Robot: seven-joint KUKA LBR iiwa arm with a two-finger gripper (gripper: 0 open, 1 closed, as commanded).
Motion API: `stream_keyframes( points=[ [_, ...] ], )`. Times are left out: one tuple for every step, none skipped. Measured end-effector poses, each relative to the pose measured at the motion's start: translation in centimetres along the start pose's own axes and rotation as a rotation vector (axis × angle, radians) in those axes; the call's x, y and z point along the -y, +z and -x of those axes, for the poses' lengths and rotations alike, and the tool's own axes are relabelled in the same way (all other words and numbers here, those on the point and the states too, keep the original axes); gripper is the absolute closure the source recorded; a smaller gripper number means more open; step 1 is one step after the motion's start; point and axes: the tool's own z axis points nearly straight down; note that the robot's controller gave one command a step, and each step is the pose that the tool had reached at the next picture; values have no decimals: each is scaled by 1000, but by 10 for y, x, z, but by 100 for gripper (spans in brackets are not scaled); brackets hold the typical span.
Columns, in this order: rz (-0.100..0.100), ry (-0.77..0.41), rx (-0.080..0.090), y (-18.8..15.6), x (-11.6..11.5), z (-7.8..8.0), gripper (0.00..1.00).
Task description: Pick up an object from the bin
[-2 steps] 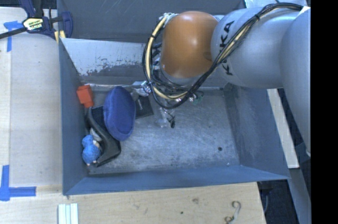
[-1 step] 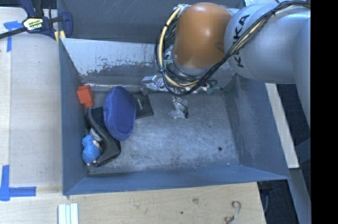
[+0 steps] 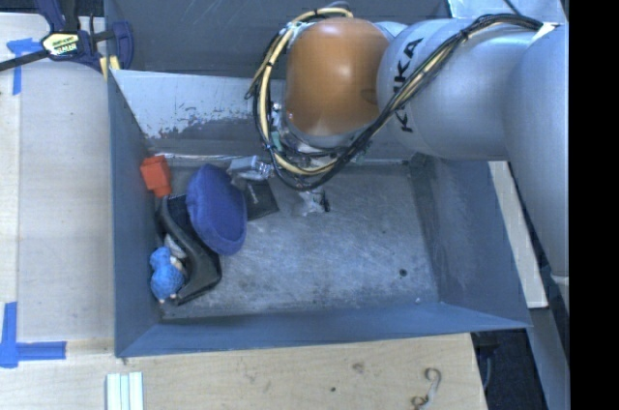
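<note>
The grey metal bin holds only a handful of things, all gathered along its left side as I look down on it. The big silver arm comes in from the right, its wrist under a rounded orange cover ringed with cables. Below that, the gripper hangs over bare floor near the middle of the bin, towards the back wall. I cannot tell how far open it is, and I see nothing in its grasp.

The largest loose thing is a blue, dome-shaped soft piece, which I take to be the likeliest pick. It lies to the left of the gripper and apart from it, its long axis running from the back wall towards the front. A black curved plastic piece sits under its front end. A small dark flat scrap lies between dome and gripper, so a leftward reach would have to pass over it. A small orange block sits to the left of the dome, near its back end, and a little light-blue lump rests by the black piece
</note>
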Motion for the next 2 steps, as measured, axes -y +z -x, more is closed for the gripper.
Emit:
stream_keyframes(
  points=[
    [5,-282,-4,0,-11,-4,0],
    [9,-280,-3,1,-12,-3,100]
  ],
)
